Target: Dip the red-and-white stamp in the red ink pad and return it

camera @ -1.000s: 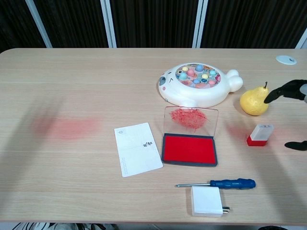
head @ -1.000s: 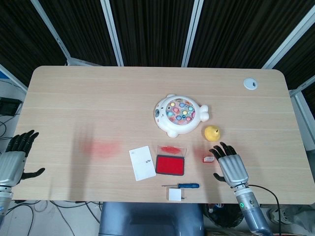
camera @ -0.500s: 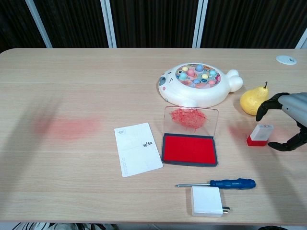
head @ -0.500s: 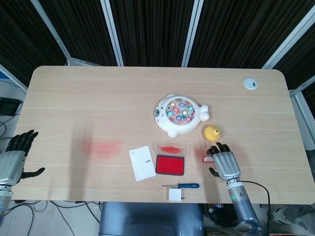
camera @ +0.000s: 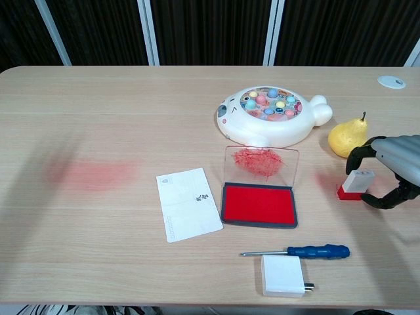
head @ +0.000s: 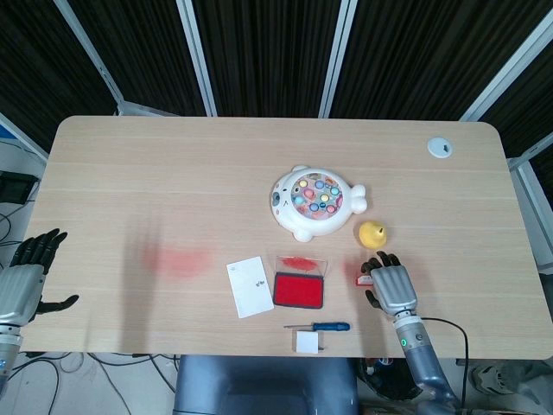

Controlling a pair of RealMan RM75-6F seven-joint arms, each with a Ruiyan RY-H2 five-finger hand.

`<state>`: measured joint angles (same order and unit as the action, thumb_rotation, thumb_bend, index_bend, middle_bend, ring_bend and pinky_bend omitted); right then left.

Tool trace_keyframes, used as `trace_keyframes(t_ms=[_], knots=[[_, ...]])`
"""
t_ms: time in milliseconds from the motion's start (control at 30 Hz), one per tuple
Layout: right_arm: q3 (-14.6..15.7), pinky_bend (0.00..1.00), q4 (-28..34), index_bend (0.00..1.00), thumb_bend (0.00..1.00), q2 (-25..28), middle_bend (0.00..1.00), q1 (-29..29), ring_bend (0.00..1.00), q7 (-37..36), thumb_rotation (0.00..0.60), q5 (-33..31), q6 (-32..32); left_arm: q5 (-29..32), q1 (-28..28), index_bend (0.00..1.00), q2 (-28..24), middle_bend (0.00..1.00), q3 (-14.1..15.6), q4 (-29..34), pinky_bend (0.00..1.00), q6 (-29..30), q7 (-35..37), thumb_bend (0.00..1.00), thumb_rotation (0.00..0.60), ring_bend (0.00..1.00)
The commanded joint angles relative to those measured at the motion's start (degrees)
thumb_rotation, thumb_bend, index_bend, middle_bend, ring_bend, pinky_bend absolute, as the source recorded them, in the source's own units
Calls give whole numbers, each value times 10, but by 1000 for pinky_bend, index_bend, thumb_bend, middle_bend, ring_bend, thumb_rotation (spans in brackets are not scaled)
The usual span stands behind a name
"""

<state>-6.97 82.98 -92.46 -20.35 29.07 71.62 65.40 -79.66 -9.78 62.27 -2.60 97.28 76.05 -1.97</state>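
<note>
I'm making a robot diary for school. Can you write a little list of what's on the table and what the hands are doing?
stamp: on table, right hand curled around it, grip unclear
ink pad: lid open
left hand: open, over the table's left edge
card: left of ink pad
screwdriver: in front of ink pad
pear: behind stamp

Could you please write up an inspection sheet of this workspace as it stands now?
Surface: light wood table, with a faint red smear at left.
Job's things: red-and-white stamp upright on the table; red ink pad open, lid raised.
Clutter: fish toy, yellow pear, white card, blue screwdriver, white charger.
Robot hands: right robot hand curled around the stamp, grip unclear; left robot hand open, over the table's left edge.
Cables: a black one behind the right wrist.
Surroundings: dark slatted panels.
</note>
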Motion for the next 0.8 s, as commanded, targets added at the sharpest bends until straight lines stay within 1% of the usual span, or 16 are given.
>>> trace_keyframes(t_ms=[33,633,800], knots=[[0,212,-2,417,426,-2,346,-2,170,1,600,-3,0,1,-1,0,-1,0,0,1,0,-2,1,8,600,0],[2,222,-19,491,464,-12,401,-13,200,7,600,-24,-1,6,-2,0,-3,0,-1,2,0,-6,5,8,600,0],[3,223,-22,508,503,-13,415,-15,204,7,600,-27,0,7,-3,0,-4,0,-1,2,0,-7,7,8,600,0]])
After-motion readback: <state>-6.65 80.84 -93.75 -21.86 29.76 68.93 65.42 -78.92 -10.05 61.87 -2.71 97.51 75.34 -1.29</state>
